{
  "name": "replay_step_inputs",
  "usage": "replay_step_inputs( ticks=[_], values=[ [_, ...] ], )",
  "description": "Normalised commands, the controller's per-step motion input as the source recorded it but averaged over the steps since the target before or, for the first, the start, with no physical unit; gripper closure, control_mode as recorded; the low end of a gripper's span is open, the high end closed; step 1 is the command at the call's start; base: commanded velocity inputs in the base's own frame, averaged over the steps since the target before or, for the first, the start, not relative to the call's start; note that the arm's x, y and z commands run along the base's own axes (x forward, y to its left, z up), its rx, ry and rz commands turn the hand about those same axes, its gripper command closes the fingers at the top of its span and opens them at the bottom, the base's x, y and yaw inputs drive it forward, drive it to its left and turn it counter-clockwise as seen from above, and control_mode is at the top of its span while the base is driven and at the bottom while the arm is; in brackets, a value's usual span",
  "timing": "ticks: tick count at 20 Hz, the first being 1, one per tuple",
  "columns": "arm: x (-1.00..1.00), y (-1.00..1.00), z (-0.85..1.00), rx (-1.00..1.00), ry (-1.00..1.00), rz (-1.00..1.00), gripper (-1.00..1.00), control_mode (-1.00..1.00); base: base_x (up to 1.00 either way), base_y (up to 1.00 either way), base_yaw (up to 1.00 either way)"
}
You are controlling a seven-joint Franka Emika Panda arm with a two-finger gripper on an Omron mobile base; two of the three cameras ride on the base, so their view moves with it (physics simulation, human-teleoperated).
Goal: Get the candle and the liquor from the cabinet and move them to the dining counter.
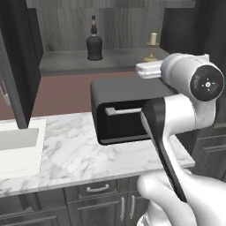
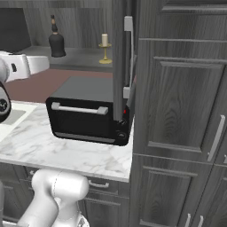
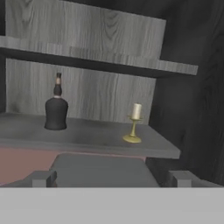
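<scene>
Grey wood cabinet (image 3: 87,94) stands open; the liquor (image 3: 56,109) and, right of it, the candle (image 3: 134,122) stand untouched on its shelf. Hand (image 3: 111,178) spread, empty, approaching; next move calls for reaching over the toaster oven (image 1: 121,110).

Flat, even rendered light; soft, slightly blurry pictures.

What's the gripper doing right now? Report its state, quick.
Gripper: jaws open, holding nothing, short of the candle and liquor.
</scene>
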Motion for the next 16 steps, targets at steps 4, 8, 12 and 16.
replay_step_inputs(
  ticks=[4, 8, 12, 16],
  values=[
    [0.05, -0.38, 0.0, 0.06, 0.01, -0.02, -1.0, -1.0, 0.0, 0.0, 0.0],
    [0.19, -0.28, 0.0, 0.04, 0.03, 0.01, -1.0, -1.0, 0.0, 0.0, 0.0],
    [0.3, -0.27, 0.0, 0.08, 0.15, 0.01, -1.0, -1.0, 0.0, 0.0, 0.0],
    [0.12, -0.3, -0.13, 0.17, 0.11, 0.0, -1.0, -1.0, 0.0, 0.0, 0.0]
  ],
)
